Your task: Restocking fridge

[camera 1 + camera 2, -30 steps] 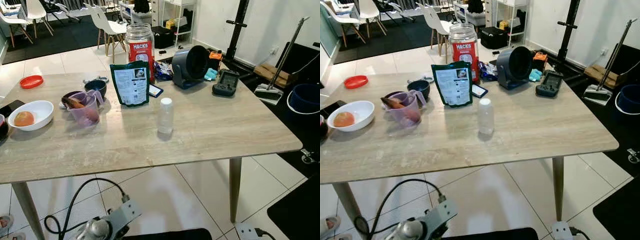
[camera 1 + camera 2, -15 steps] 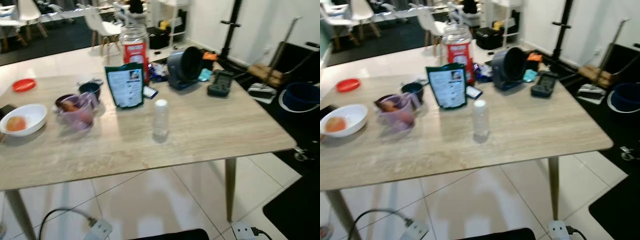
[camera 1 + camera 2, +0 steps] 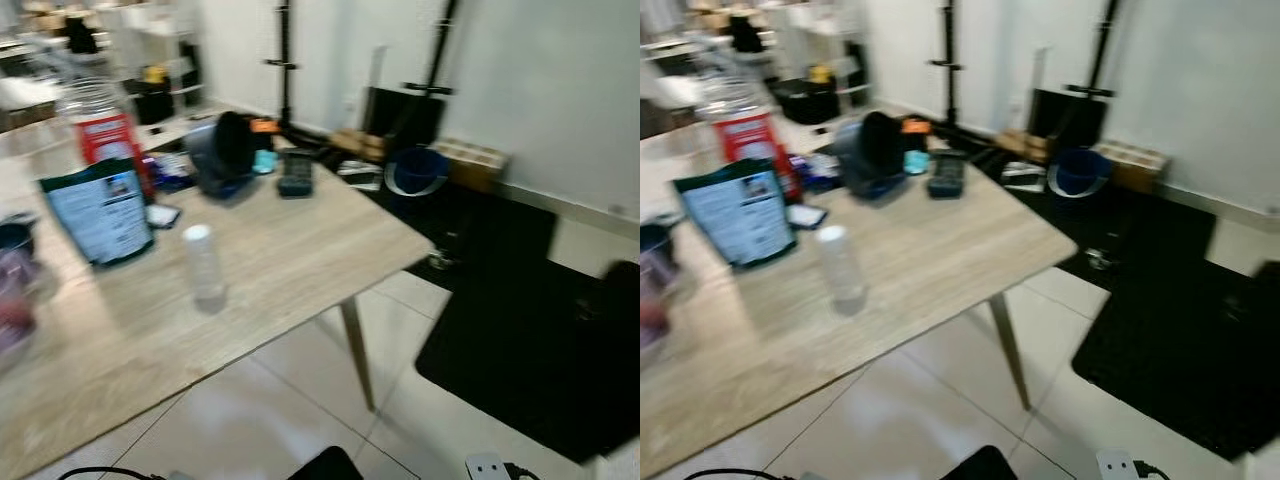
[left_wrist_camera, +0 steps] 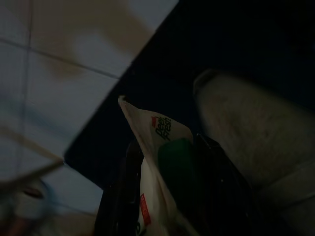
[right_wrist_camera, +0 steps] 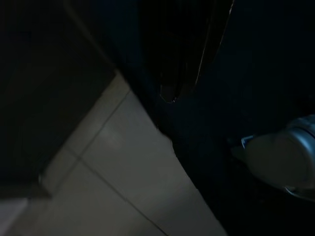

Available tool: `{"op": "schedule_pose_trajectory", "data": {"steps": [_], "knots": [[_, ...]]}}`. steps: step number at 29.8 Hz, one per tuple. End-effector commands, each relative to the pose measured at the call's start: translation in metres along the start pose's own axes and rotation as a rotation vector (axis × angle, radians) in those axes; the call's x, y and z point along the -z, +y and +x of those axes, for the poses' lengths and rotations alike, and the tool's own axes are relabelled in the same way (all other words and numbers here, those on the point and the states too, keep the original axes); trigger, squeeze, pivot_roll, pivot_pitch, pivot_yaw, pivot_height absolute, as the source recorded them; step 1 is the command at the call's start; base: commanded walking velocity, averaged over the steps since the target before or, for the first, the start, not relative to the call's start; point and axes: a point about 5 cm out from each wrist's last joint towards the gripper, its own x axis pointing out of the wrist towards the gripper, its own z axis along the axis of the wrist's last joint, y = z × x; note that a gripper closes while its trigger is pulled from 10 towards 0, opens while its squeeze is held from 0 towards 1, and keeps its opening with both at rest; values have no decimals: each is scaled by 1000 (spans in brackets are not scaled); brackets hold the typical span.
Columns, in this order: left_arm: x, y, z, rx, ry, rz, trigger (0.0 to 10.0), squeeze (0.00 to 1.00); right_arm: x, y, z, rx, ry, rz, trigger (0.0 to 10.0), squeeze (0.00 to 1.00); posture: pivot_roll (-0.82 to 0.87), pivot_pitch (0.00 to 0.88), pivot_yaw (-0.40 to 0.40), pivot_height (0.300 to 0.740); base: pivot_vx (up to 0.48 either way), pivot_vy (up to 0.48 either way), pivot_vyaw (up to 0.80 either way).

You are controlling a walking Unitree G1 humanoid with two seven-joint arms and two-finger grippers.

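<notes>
One thing in hand: my left pincer [image 4: 162, 196] is pinching a white packet [image 4: 157, 162] with red print and a green patch, low at my side over a dark mat and pale tiles.

Change: half a second ago my eyes looked squarely down on the wooden table [image 3: 290, 240]; now the whole view has swung, the table sits on my left, and a black floor mat [image 3: 520, 330] and the white wall take up the right. That is my head turning, not the things shifting.

Meaning: I judge that I am turning away from the table to carry the packet toward the fridge, which I cannot see yet.

On the table: the clear bottle [image 3: 203, 262], the dark pouch [image 3: 100, 212], the red-labelled jar [image 3: 105, 135] and the dark fan [image 3: 222, 152] stand as they stood, all blurred.

Packet to pincer: between my two black fingers, sticking out past the tips.

Right pincer: hangs in shade over tile and mat; I cannot tell its fingers' state.
</notes>
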Motion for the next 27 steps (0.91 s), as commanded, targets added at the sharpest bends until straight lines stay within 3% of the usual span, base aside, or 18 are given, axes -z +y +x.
{"op": "schedule_pose_trajectory", "data": {"steps": [1, 5, 27], "knots": [[4, -9, 1, 21, 13, -23, 10000, 0, 2, 1, 0, -1, 18, -20, 10000, 0, -26, 0, 25, 740, 0, 0, -781], [5, -10, 1, 33, 14, -71, 10000, 0, 4, 1, 0, 2, 28, -30, 10000, 0, -26, 0, 25, 740, 0, 0, -781], [6, -15, 2, 47, 14, -65, 10000, 0, 7, -3, 0, 12, 57, -55, 10000, 0, -25, 0, 14, 740, 0, 0, -781]]}}
